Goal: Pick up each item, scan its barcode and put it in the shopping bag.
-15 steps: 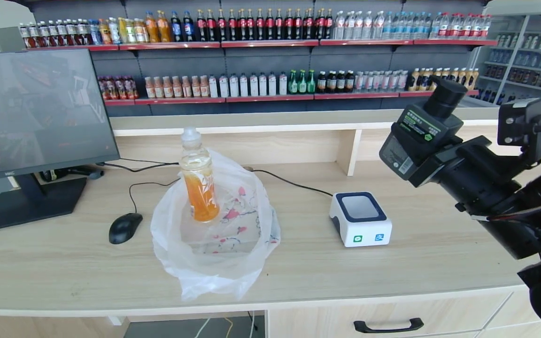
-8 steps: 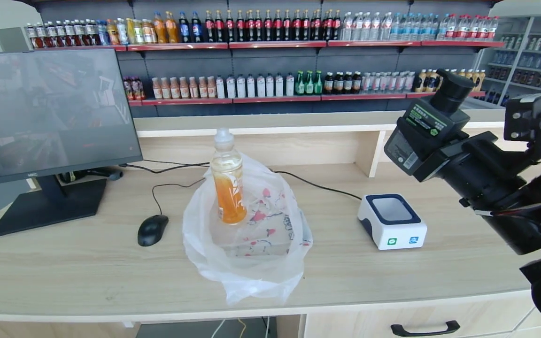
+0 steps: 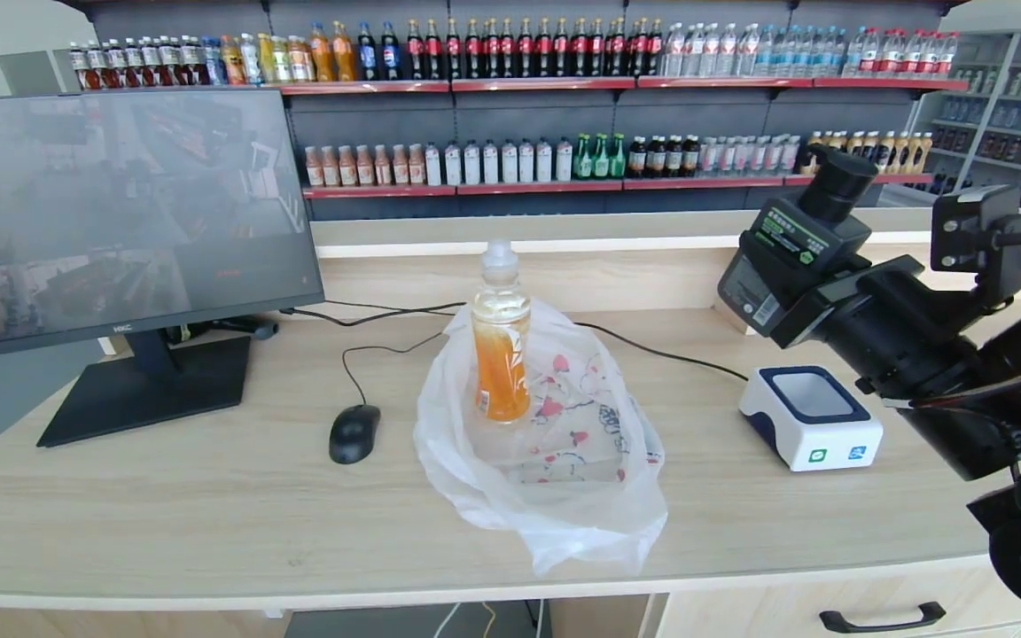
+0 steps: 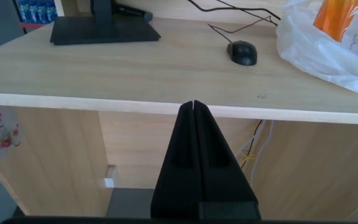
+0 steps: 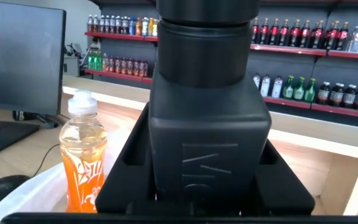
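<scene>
Bright even indoor light, faint shadows, reflections on the monitor (image 3: 120,204), shelves (image 3: 564,84) bowed at edges

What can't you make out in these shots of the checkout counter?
Dark bottle: label print too small, head view.
Orange bottle: base hidden behind the gripper's edge, right wrist view.
Bag's other contents: blurred by crumpled plastic, head view.
Monitor: left side cut off by the edge, head view.

On the tabletop (image 3: 165,514) the shopping bag (image 3: 581,496) sits midway, a bottle (image 3: 501,354) upright in it. Left of the bag lies the mouse (image 3: 354,433), farther left the monitor (image 3: 112,213); right of the bag, apart from it, the scanner (image 3: 810,430). A second bottle (image 3: 785,257) (gripped in the right claw (image 3: 830,306)) hangs above the scanner. Behind it all stand shelves (image 3: 546,84).
</scene>
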{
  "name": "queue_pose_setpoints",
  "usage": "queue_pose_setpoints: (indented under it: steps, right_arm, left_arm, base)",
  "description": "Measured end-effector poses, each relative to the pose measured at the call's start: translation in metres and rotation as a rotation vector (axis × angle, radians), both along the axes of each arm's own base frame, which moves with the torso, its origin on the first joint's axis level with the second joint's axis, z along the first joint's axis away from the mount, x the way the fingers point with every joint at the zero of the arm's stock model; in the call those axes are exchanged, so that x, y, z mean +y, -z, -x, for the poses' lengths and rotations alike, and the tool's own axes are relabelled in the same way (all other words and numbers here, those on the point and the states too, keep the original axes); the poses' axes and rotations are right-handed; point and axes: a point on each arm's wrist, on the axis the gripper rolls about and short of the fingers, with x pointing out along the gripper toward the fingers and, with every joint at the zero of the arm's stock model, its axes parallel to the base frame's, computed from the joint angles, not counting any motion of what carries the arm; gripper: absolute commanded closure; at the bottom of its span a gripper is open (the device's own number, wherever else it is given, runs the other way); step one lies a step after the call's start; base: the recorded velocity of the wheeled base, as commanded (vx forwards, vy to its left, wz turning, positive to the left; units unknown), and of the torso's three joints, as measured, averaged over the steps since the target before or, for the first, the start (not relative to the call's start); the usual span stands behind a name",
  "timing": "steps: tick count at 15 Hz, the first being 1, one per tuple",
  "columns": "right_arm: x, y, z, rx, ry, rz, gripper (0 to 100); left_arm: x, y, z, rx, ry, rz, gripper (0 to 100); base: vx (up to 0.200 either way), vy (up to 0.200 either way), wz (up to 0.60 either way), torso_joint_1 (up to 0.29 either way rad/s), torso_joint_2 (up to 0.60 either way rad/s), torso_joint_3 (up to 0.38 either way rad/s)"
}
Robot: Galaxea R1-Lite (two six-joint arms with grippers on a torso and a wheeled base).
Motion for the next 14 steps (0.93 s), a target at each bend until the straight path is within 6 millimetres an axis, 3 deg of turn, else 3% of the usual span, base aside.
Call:
queue_pose_setpoints:
  steps: [6, 14]
  right_arm:
    - [0.000, 0.002, 0.003, 0.007, -0.005, 0.003, 100]
    - [0.002, 0.026, 0.013, 0.103, -0.026, 0.045, 100]
  left_arm:
    - [0.000, 0.000, 0.000, 0.000, 0.001, 0.000, 100]
    - [0.000, 0.000, 0.000, 0.002, 0.000, 0.000, 100]
  base:
    - [0.000, 0.000, 0.50, 0.000, 0.00, 0.003]
    - [0.000, 0.000, 0.00, 0.000, 0.00, 0.000]
